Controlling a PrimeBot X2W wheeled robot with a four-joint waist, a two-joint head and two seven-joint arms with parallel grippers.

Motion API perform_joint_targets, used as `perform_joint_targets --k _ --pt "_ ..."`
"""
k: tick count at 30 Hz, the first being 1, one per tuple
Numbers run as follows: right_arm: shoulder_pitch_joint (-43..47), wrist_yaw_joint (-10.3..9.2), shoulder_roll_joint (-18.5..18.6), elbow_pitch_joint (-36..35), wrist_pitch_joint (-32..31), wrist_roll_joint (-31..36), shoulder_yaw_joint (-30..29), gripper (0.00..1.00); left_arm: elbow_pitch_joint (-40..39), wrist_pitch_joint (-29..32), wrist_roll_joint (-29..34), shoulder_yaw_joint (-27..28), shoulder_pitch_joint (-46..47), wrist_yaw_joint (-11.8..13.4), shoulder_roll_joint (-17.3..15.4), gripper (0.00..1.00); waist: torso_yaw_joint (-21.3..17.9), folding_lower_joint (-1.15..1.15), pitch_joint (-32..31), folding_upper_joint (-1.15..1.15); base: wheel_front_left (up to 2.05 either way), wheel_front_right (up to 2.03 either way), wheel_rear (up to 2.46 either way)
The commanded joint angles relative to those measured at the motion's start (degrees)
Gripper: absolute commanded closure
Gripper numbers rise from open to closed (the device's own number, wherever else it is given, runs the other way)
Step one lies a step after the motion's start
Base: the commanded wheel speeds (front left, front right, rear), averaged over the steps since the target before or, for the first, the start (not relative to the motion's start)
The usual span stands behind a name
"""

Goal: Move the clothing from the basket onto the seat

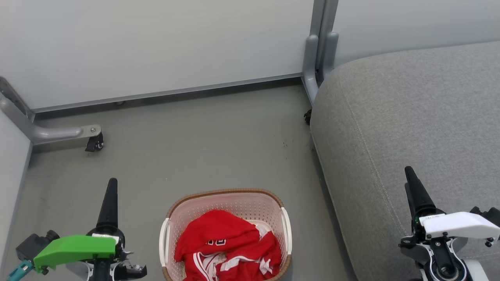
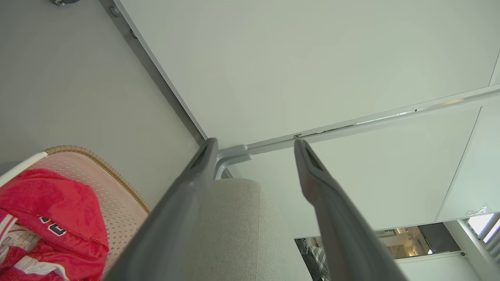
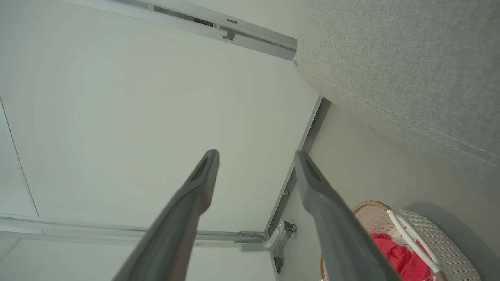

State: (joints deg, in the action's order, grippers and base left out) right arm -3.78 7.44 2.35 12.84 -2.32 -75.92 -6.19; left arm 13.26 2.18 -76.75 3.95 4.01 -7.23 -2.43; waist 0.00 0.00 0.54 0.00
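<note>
while clothing (image 1: 226, 242) lies in the basket (image 1: 222, 192) — print unreadable — left end effector (image 2: 254, 146) and right end effector (image 3: 256, 156) gape empty.

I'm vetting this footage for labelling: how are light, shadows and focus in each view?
Head view: soft even light, no glare, the clothing sharp. Left wrist view: the left gripper blurs close to the lens, a window glows lower right. Right wrist view: the right gripper equally soft; the basket casts a faint shadow.
</note>
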Motion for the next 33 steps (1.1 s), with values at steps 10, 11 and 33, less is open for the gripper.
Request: perform_joint_targets --k 10,11,33 --pt "0.26 0.02 0.32 -4.47 2.90 15.51 2.57 0.00 -4.29 -2.79 14.57 -3.32 1.29 1.11 -0.25 0.00 0.18 0.00 0.24 0.00 0.00 0.00 0.00" --pt "0.30 0.02 0.33 -4.61 3.15 16.64 2.81 0.00 -4.52 -3.04 15.70 -3.61 1.27 1.26 -0.26 0.00 0.20 0.00 0.25 0.00 0.00 0.00 0.00" --pt "1.66 0.04 0.51 -7.19 7.59 35.31 4.81 0.00 -6.54 -7.46 34.20 -7.89 1.49 3.11 -0.62 0.00 0.66 0.00 0.53 0.00 0.00 0.00 0.00"
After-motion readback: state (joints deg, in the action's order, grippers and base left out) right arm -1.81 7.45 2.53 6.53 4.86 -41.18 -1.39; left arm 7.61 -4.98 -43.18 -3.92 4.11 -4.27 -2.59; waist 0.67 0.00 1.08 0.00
